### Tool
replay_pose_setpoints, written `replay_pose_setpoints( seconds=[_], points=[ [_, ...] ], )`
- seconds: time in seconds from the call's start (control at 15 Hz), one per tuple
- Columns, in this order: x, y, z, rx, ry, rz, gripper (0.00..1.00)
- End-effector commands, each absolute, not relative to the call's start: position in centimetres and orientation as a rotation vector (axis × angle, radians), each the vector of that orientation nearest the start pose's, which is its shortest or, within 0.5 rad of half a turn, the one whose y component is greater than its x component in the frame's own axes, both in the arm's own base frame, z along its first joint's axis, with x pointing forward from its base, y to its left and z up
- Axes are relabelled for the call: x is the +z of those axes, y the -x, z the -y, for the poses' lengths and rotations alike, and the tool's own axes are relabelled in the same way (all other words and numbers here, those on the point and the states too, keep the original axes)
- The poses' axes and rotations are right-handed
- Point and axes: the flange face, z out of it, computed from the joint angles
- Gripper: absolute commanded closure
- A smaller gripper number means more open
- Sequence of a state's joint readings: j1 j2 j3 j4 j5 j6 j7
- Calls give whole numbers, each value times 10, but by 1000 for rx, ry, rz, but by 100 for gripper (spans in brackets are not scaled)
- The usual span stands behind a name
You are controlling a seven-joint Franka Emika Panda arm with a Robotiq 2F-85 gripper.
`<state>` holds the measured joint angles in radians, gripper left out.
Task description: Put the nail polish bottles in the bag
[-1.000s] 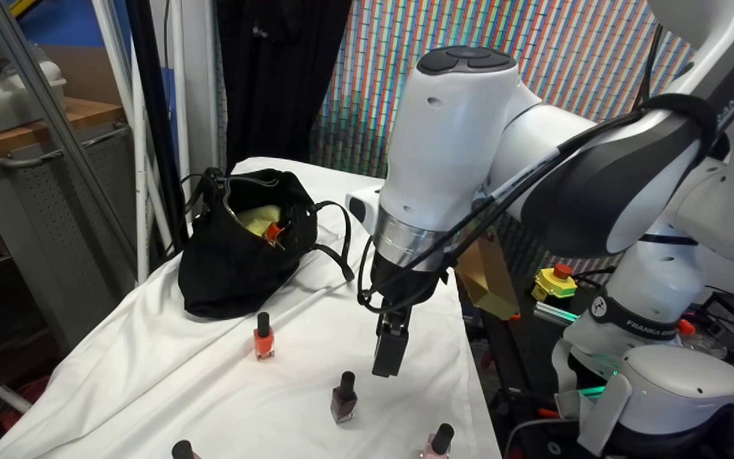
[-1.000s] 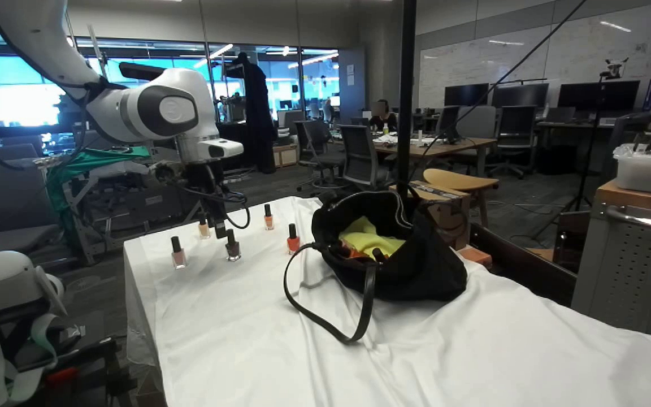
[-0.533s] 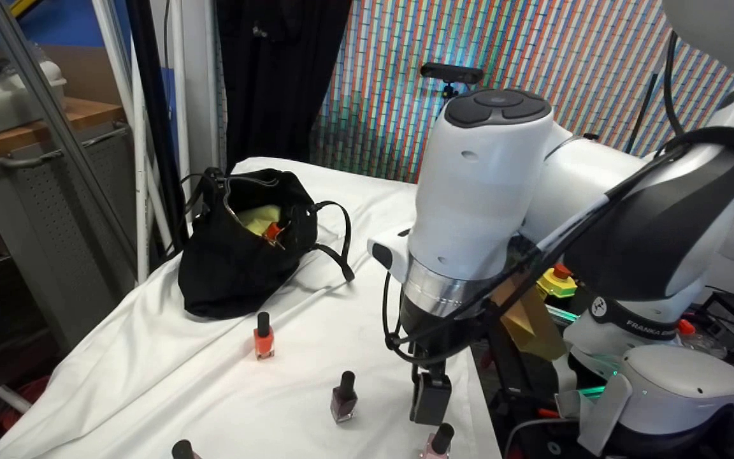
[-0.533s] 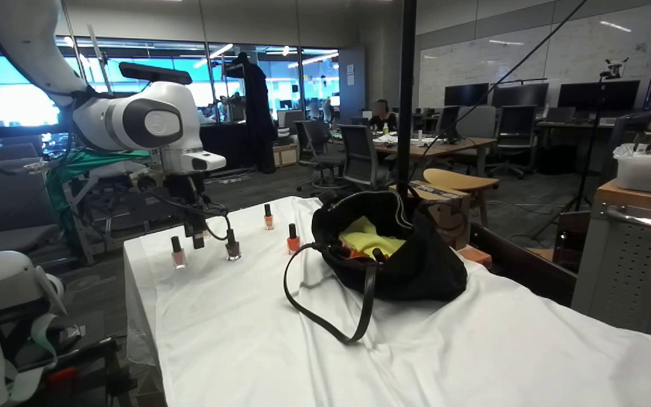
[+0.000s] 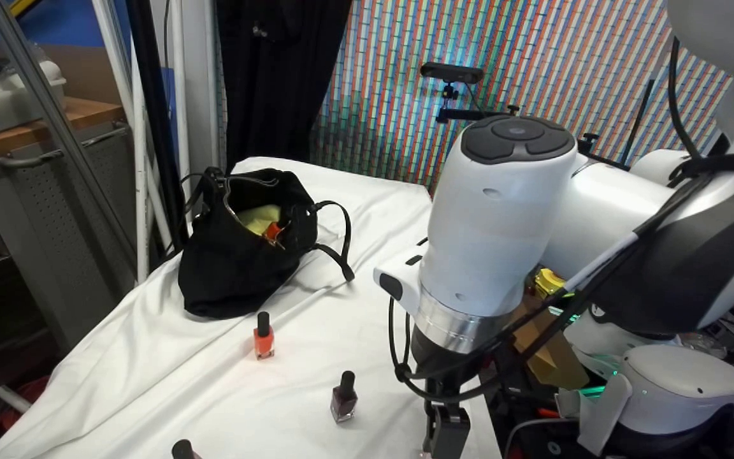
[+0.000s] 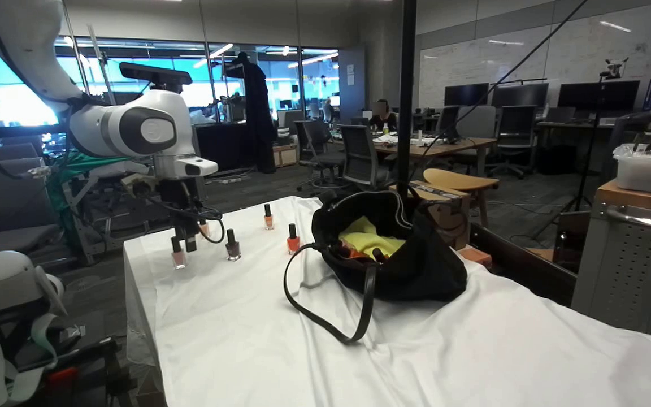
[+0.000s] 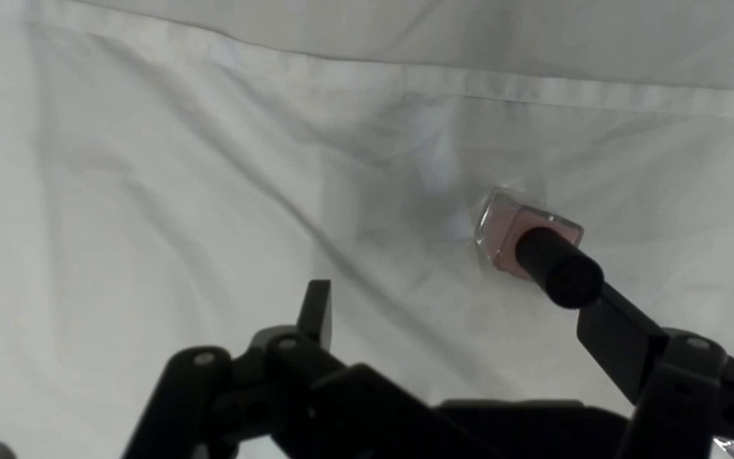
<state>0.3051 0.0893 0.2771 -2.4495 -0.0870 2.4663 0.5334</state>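
My gripper point(image 7: 459, 305) is open and empty, low over the cloth. In the wrist view a pink bottle point(image 7: 508, 245) stands upright just ahead of the fingers. Its black cap overlaps the right fingertip; I cannot tell if they touch. In an exterior view this bottle point(image 6: 178, 259) stands beside the gripper point(image 6: 189, 244); elsewhere the gripper point(image 5: 448, 433) mostly hides it. A dark bottle point(image 5: 343, 405), a red-orange bottle point(image 5: 264, 344), an orange bottle point(image 6: 269, 221) and a partly hidden peach bottle point(image 6: 204, 230) stand apart. The black bag point(image 5: 233, 274) lies open, yellow-green inside; an orange item and a black cap point(image 6: 379, 255) show within.
A white cloth point(image 6: 269, 328) with folds covers the table. The bag's strap point(image 6: 366, 305) loops onto the cloth. A bottle cap point(image 5: 183, 449) shows at the bottom edge of an exterior view. A cardboard box point(image 5: 548, 357) stands beside the table near the arm.
The gripper has moved down and away from the bag, past the dark bottle to the pink bottle. The bottles and bag have not moved.
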Motion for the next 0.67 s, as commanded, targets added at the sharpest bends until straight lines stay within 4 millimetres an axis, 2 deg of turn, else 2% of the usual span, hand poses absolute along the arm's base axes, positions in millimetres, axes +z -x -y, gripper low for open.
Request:
replay_pose_setpoints(
  seconds=[0.0,0.6],
  points=[
    [250,-398,-275,79,3164,213,0],
    [221,-410,-284,120,3115,174,0]
  ],
)
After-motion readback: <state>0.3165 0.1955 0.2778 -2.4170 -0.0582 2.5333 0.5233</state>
